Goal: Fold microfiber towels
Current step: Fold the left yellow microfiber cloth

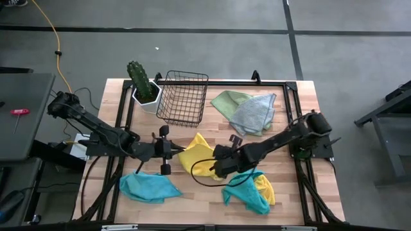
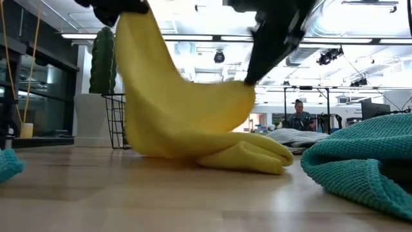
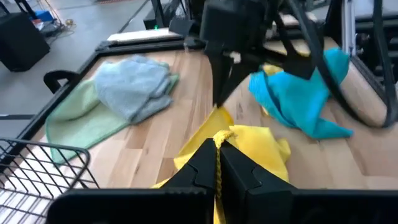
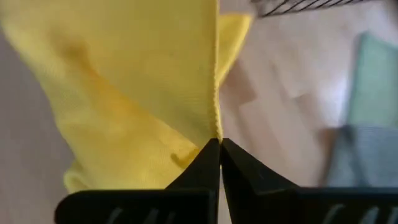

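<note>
While both arms meet at the middle of the table, we find the yellow towel (image 1: 198, 156) lifted between them, its lower part still resting on the wood in the low view, where it hangs in a broad drape (image 2: 180, 109). We note the left gripper (image 1: 174, 149) clenched on one edge of this towel; its wrist view shows the fingers pressed together with the yellow hem pinched between them (image 3: 217, 163). We note the right gripper (image 1: 217, 160) likewise clamped on the same towel, the fingers meeting on its stitched edge (image 4: 217, 146).

Around it, we record a teal towel (image 1: 149, 187) crumpled near the left front of the table, and a second teal towel (image 1: 246, 190) bunched near the right front, lying over another yellow towel (image 1: 266, 190). Farther back on the right, a grey towel (image 1: 254, 114) lies on top of a light green towel (image 1: 226, 101).

Beyond these, a black wire basket (image 1: 183, 97) stands at the back, just beside a potted cactus (image 1: 142, 85). A person (image 2: 299, 116) shows far behind the table in the low view.
</note>
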Robot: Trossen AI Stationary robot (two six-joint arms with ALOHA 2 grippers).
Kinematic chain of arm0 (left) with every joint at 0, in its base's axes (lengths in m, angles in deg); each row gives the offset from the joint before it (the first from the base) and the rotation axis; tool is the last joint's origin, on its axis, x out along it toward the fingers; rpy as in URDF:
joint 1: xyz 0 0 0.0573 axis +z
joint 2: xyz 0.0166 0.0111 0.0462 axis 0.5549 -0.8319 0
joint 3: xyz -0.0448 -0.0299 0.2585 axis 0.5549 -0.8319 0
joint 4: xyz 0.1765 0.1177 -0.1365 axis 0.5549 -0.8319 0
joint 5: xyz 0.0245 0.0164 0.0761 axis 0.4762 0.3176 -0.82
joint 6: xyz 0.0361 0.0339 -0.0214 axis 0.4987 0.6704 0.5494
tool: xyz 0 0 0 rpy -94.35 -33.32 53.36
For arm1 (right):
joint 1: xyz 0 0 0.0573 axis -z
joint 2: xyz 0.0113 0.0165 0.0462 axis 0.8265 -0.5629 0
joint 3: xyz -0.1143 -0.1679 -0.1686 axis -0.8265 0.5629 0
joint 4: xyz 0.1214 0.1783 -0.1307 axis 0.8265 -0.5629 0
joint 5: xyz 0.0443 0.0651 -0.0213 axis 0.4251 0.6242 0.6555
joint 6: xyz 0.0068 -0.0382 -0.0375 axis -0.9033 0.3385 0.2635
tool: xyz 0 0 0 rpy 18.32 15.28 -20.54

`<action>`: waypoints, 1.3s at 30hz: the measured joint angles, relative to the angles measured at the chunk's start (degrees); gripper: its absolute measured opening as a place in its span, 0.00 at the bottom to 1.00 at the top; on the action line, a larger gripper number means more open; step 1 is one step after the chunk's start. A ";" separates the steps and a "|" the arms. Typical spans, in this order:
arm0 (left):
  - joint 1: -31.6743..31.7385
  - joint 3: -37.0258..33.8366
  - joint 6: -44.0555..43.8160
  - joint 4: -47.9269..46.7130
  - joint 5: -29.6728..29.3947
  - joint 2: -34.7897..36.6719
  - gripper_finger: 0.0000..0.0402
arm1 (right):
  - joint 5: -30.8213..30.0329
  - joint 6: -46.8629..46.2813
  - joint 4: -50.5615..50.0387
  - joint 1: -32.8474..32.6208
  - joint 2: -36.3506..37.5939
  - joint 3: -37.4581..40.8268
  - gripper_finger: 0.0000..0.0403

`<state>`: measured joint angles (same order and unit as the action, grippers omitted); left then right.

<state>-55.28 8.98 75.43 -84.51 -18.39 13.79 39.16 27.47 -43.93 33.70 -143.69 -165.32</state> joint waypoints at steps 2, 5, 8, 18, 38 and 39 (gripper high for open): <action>-1.14 -0.02 -0.25 -0.92 -2.37 1.57 0.00 | -1.72 0.56 -0.98 -0.63 2.67 0.00 0.00; -3.13 0.00 0.64 -0.49 -7.70 3.24 0.00 | -2.46 4.93 -0.56 -1.63 5.94 0.00 0.00; -4.66 -0.02 4.16 1.98 -14.26 4.69 0.00 | -2.41 8.55 1.43 -2.10 9.61 0.00 0.00; -5.47 4.98 15.87 5.90 -19.12 11.25 0.00 | -1.95 15.92 1.27 -2.36 21.94 0.00 0.00; -8.23 14.43 35.45 5.93 -42.43 10.40 0.00 | -6.81 21.66 -6.53 -2.38 28.30 -8.09 0.00; -8.50 14.43 35.08 5.83 -42.52 10.44 0.00 | -7.06 21.64 -7.37 -2.34 27.81 -8.99 0.00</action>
<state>-63.78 23.41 110.51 -78.68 -60.91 24.24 32.09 49.11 -51.30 31.35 -115.88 -174.31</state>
